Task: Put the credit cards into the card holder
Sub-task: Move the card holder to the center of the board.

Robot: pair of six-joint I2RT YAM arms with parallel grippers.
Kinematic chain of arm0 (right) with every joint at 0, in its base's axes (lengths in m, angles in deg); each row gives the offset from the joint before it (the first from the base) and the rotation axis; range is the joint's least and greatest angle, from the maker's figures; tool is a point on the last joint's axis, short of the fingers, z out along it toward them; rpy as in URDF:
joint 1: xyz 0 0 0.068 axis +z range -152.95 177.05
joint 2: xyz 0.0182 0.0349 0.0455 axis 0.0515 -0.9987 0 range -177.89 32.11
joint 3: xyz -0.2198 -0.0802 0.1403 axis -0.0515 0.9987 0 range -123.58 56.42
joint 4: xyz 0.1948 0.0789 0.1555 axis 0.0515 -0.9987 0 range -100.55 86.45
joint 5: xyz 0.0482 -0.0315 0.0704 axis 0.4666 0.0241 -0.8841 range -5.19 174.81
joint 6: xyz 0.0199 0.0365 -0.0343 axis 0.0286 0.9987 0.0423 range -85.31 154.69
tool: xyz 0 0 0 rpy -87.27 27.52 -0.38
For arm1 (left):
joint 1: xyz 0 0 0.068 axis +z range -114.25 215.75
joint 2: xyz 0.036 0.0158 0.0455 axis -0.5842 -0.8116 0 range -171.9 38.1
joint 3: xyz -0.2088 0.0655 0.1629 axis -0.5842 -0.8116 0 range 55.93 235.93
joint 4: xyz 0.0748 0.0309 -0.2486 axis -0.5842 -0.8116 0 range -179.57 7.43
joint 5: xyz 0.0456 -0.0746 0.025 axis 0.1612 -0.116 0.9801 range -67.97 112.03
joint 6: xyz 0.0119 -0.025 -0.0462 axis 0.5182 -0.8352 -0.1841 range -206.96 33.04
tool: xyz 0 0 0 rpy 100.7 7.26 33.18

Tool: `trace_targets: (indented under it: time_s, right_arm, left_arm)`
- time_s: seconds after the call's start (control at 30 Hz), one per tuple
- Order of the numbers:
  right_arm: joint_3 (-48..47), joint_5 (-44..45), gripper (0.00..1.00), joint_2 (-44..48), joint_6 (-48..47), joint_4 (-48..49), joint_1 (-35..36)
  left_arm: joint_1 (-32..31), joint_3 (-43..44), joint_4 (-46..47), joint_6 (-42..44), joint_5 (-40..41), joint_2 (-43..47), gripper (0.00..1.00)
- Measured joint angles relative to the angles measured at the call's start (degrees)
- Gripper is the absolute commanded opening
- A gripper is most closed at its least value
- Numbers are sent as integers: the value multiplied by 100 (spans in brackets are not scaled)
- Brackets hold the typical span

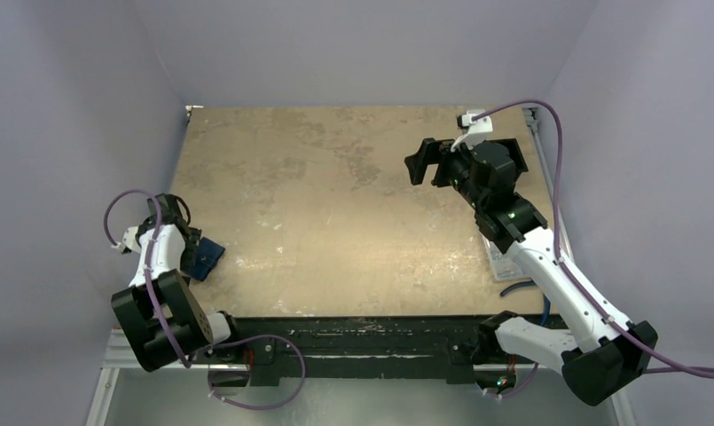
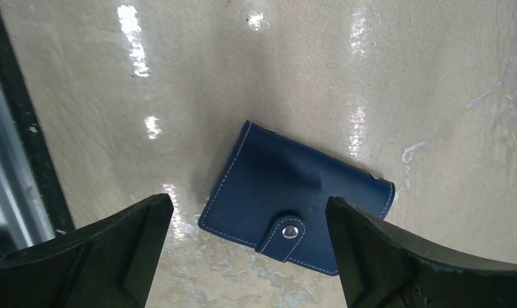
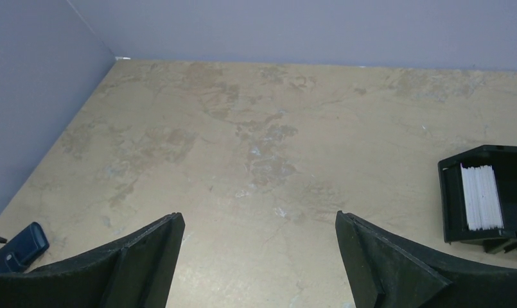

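Left wrist view shows the card holder snapped shut at the table's 8 o'clock, under the open left hand. The right hand is open and empty. White cards wait in a black box, so I judge nothing is done yet.

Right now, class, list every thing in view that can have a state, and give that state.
Holder, shut, strap snapped.
Box, open, cards inside.
Left gripper, jaws open, empty.
Right gripper, jaws open, empty.
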Motion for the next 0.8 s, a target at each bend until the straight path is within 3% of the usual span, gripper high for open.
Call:
trace_targets:
  time_s: [0.17, 0.3, 0.5, 0.67, 0.8]
  right_arm:
    - [101, -50, 99, 85, 2, 109, 0]
    - [160, -129, 99, 127, 4, 190, 0]
    - [164, -203, 99, 125, 7, 234, 0]
    - [289, -214, 99, 125, 4, 273, 0]
    - [374, -214, 99, 111, 11, 264, 0]
  left_arm:
    - [31, -372, 560, -155, -350, 63, 98]
    - [33, -614, 1073, -76, -824, 33, 81]
    - [-42, -479, 1856, 511, -1558, -568, 73]
    - [-1091, 9, 2426, 850, -1628, -1244, 69]
    - [-2669, 48, 3045, 739, -1515, -1482, 67]
